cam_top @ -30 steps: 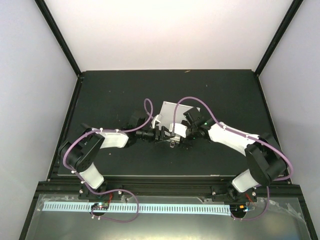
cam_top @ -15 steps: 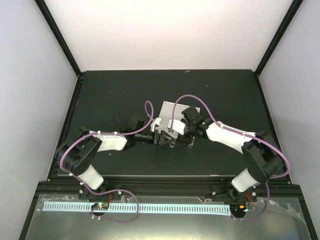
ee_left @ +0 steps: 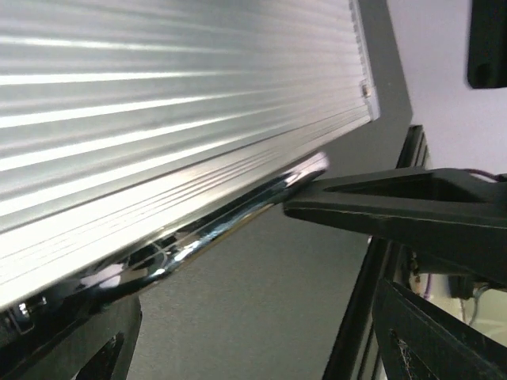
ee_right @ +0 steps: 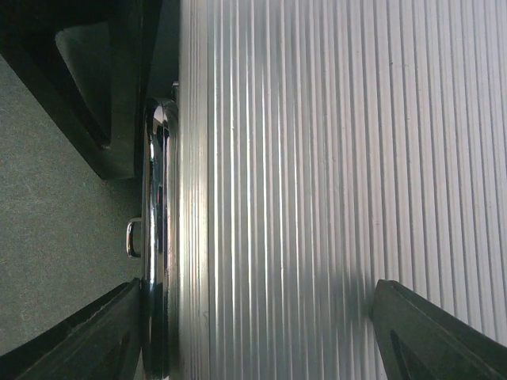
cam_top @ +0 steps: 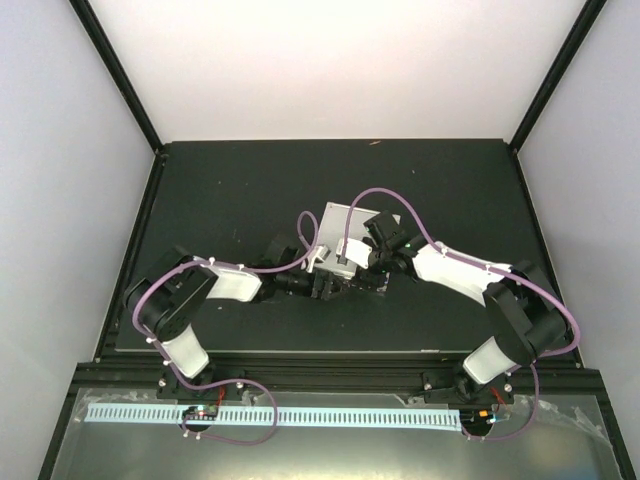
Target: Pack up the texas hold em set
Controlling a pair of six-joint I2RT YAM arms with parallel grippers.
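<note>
The silver ribbed briefcase (cam_top: pixel 343 224) lies shut in the middle of the black table. My left gripper (cam_top: pixel 326 285) is at its near edge, open and empty. In the left wrist view (ee_left: pixel 261 348) the ribbed lid (ee_left: pixel 174 95) and chrome rim (ee_left: pixel 206 229) fill the upper left. My right gripper (cam_top: pixel 371 274) is open over the case's near right part. In the right wrist view (ee_right: pixel 261 332) its fingers (ee_right: pixel 87 336) span the ribbed lid (ee_right: pixel 317 158) from the chrome front edge (ee_right: pixel 152 237). No chips, dice or cards are in view.
The black table mat (cam_top: pixel 220 190) is ringed by a black frame (cam_top: pixel 330 352) at the near edge and white walls behind. A small latch loop (ee_right: pixel 131 237) sticks out of the case's front. The other arm's black finger (ee_left: pixel 396 207) reaches in beside the rim.
My left gripper has moved right and nearer along the case's front edge. My right gripper has edged slightly back over the lid. The case has stayed in about the same place.
</note>
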